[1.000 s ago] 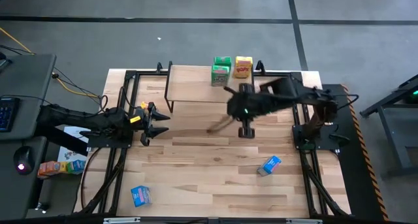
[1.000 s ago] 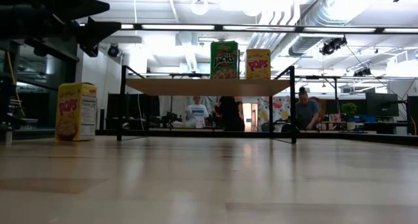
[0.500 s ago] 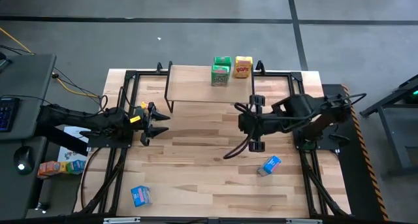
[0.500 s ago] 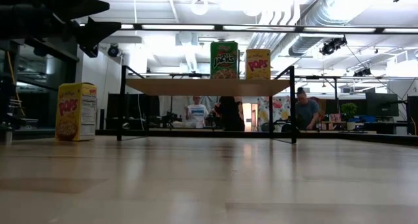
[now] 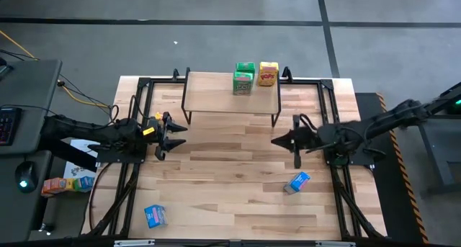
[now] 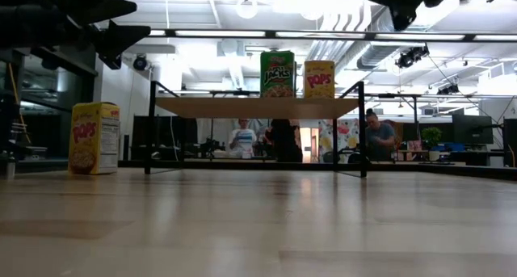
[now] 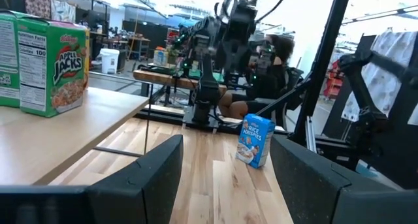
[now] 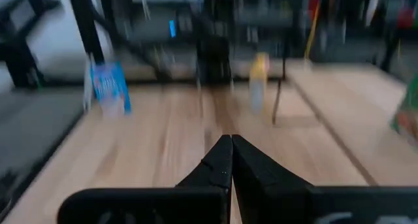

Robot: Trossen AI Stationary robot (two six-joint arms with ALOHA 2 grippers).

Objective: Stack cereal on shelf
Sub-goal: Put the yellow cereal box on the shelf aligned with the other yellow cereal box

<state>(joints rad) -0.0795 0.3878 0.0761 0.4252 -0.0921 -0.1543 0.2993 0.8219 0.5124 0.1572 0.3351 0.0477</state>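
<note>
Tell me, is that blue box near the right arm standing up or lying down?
Standing: the blue box sits upright on the table in the left wrist view.

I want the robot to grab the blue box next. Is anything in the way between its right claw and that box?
Nothing visible. The right gripper, shut and empty, hangs over bare table, and the blue box lies close by, nearer the front edge, with only open wood between them.

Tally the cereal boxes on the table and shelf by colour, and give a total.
Green boxes: 2
Yellow boxes: 2
Blue boxes: 2
Total: 6
</note>
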